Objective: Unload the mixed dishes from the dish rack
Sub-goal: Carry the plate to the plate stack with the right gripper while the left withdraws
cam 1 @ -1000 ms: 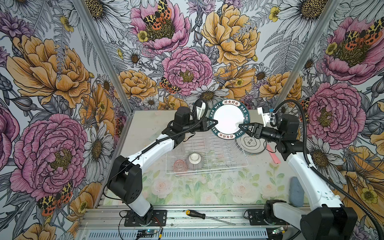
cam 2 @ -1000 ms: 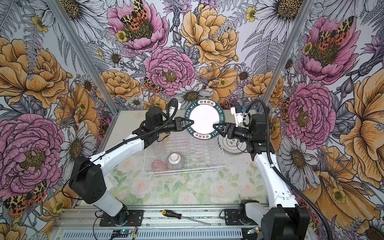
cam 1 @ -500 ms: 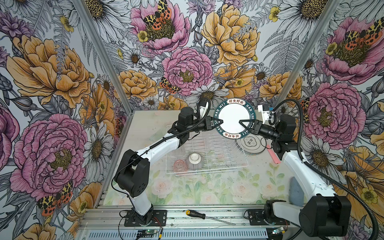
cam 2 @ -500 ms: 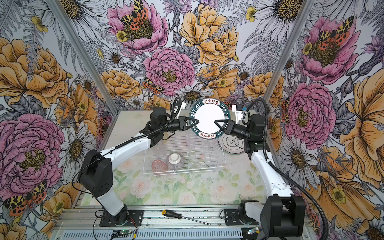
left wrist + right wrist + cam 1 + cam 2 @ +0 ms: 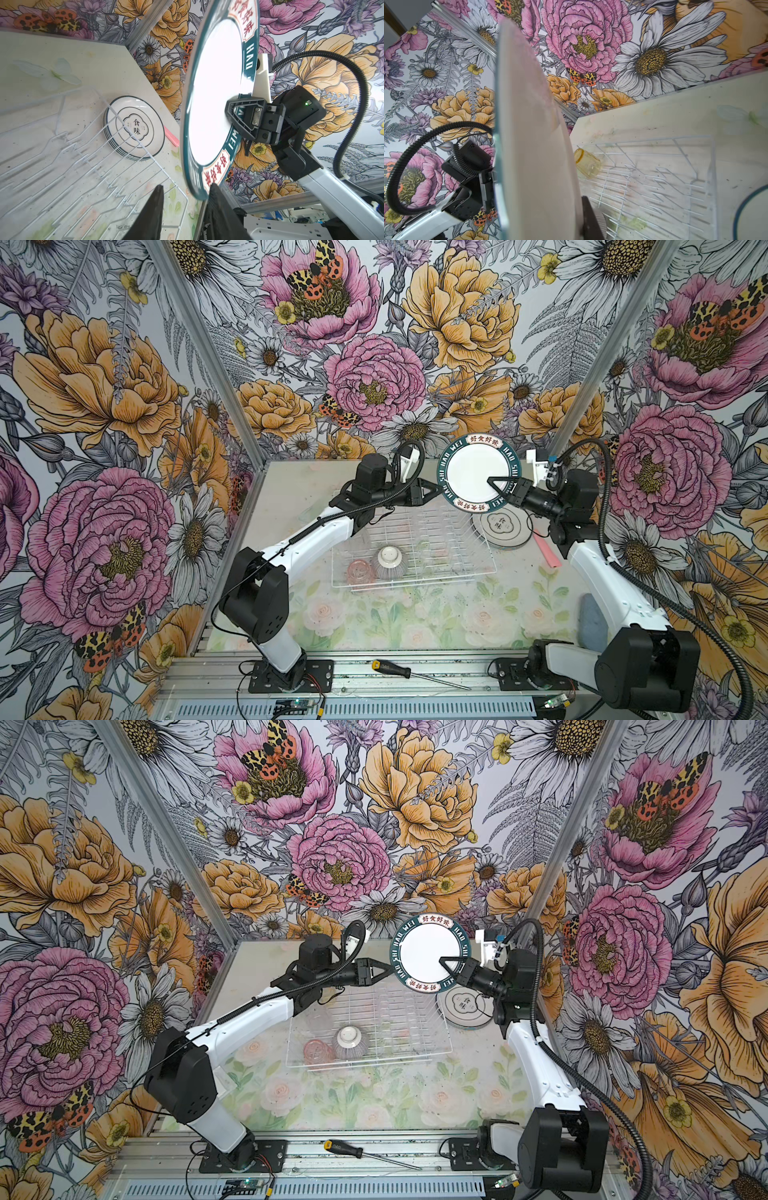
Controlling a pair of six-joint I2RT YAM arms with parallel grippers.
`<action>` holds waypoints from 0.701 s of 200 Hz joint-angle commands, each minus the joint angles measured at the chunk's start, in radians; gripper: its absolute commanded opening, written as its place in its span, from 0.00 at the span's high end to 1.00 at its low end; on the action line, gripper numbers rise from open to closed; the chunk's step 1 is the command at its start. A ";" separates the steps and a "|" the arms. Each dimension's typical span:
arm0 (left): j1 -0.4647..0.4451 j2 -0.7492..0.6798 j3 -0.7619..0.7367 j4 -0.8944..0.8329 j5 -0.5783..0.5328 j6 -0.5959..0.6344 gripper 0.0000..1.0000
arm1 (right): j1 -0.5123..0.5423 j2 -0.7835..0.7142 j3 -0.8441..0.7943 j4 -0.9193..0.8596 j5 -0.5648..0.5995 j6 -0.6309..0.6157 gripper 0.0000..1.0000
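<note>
Handover step: the right gripper (image 5: 498,486) pinches the round white green-rimmed plate (image 5: 467,466); the left gripper (image 5: 432,492), spread and seemingly clear, must withdraw.

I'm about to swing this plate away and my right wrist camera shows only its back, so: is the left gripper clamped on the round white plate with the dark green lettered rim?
Observer: No. The left wrist view shows the left gripper open, fingers apart around the plate rim; only the right gripper pinches it.
Operator: Anything set down already?
Observer: A stack of matching plates lies flat outside the white wire dish rack, by its far right corner.
Operator: And its near end?
Observer: An upturned translucent pink tumbler and an upturned ribbed greyish bowl, side by side.
</note>
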 commanded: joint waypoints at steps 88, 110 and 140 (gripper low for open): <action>0.085 -0.303 -0.081 -0.454 -0.416 0.346 0.61 | -0.278 0.118 0.011 -0.382 0.386 -0.235 1.00; 0.102 -0.328 -0.092 -0.458 -0.424 0.355 0.61 | -0.287 0.164 -0.005 -0.392 0.422 -0.248 1.00; 0.109 -0.335 -0.093 -0.462 -0.431 0.365 0.61 | -0.285 0.242 -0.012 -0.389 0.391 -0.253 1.00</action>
